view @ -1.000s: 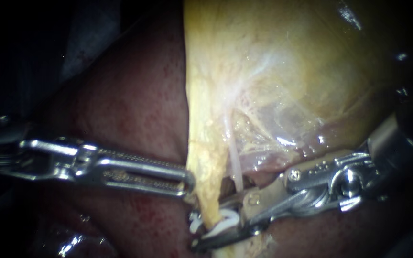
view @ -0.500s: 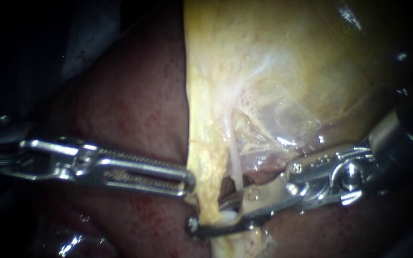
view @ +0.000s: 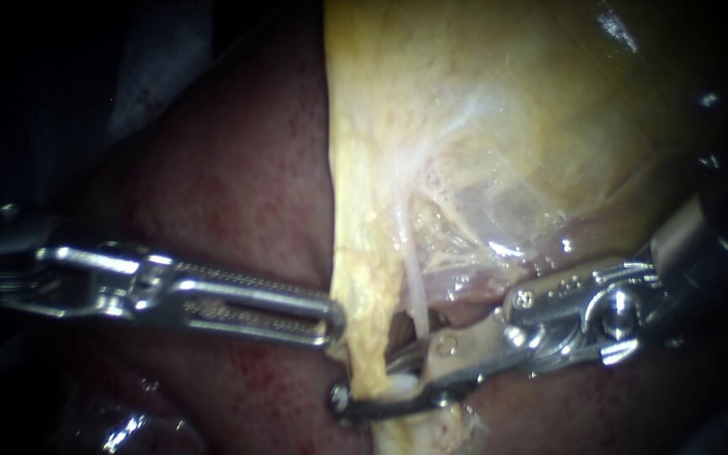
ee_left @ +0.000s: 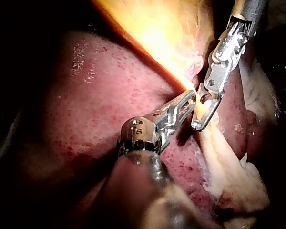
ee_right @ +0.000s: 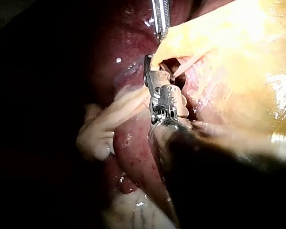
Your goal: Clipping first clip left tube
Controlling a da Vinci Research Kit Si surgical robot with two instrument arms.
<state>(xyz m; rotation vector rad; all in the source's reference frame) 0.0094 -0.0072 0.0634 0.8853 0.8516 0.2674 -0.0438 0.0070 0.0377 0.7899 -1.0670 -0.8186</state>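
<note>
Two instruments engaged. Left instrument [view: 329, 322] jaws pinch the gallbladder [view: 482, 126] edge beside the liver [view: 238, 185]. Right instrument [view: 362, 396] jaws clamp narrow across the left tube [view: 366, 354], with the white clip [view: 399, 385] squeezed between them. Clip looks closed; release and withdrawal not yet done.

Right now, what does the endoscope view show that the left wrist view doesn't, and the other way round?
Endoscope only: a white clip in the jaws of the right instrument, and a thin pale strand beside the left tube. Left wrist only: pale lumpy tissue trailing past the right instrument. Both: the left instrument gripping the gallbladder edge, the right jaws shut on the left tube, the liver behind.
</note>
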